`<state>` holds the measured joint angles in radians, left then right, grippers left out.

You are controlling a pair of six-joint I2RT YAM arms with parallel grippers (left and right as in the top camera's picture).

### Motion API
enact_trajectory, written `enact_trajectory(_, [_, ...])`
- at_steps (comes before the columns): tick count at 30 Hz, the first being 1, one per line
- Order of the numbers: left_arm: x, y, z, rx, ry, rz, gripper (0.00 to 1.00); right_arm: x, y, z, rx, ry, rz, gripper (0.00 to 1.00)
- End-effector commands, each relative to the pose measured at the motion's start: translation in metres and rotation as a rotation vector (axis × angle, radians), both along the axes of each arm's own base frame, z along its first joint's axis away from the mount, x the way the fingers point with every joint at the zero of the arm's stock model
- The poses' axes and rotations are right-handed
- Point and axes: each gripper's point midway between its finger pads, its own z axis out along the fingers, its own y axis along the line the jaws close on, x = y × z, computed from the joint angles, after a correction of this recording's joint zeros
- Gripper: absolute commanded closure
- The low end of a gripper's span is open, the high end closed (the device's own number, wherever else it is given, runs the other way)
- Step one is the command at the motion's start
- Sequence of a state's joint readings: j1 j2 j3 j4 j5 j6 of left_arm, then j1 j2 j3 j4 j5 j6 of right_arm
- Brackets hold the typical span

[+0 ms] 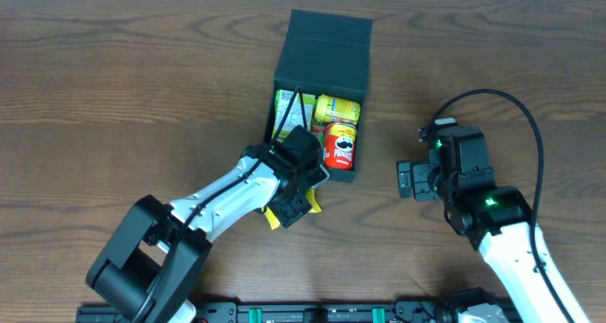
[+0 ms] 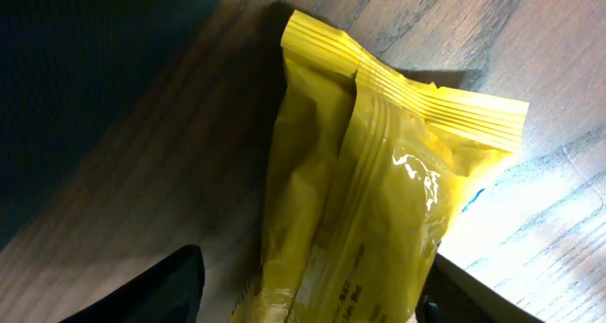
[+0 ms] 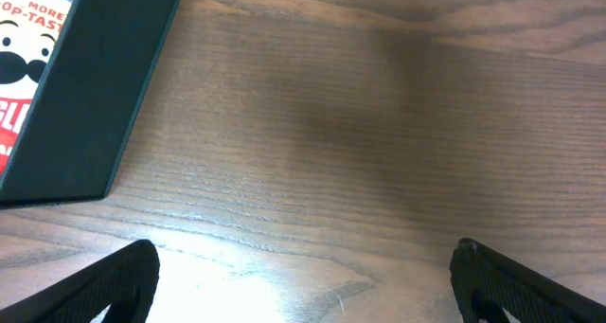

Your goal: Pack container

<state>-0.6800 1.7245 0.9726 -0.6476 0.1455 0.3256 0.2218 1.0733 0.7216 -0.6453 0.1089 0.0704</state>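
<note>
The container [image 1: 322, 41], a dark green box with its flap lid thrown back, stands at the table's middle. Inside it are a red Pringles can [image 1: 341, 145], a yellow pack [image 1: 338, 108] and a light-green carton [image 1: 284, 110]. A yellow snack packet [image 1: 282, 214] lies on the wood just in front of the box. My left gripper [image 1: 295, 200] sits over this packet [image 2: 379, 200], jaws either side of it: the right finger touches its edge, the left finger [image 2: 175, 285] stands a little off it. My right gripper [image 1: 409, 179] is open over bare wood, right of the box.
The container's dark wall [image 2: 76, 77] fills the upper left of the left wrist view. In the right wrist view its side wall [image 3: 95, 86] and the Pringles can [image 3: 24, 58] show at the upper left, with wood grain between the open fingers [image 3: 123, 280].
</note>
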Motion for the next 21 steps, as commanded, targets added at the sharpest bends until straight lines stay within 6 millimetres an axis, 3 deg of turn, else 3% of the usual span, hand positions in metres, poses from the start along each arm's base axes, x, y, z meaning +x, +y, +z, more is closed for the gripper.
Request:
enact_trajectory(1, [0.0042,0.0022,-0.0019,0.02,-0.008,0.012,0.34,-0.0001,-0.0033,-0.0011,-0.013,0.001,-0.004,0.01])
enact_trajectory(4, [0.0042,0.0022,-0.0019,0.02,-0.008,0.016,0.43,-0.0001,-0.0034,-0.0011,-0.014,0.001,-0.004,0.01])
enact_trajectory(9, [0.0043,0.0022,-0.0019,0.02,-0.008,0.016,0.46,-0.0001,-0.0033,-0.0011,-0.013,0.001,-0.004,0.01])
enact_trajectory(21, [0.0049,0.0017,-0.0019,0.018,-0.01,0.02,0.63,-0.0001,-0.0033,-0.0011,-0.013,0.001,-0.004,0.01])
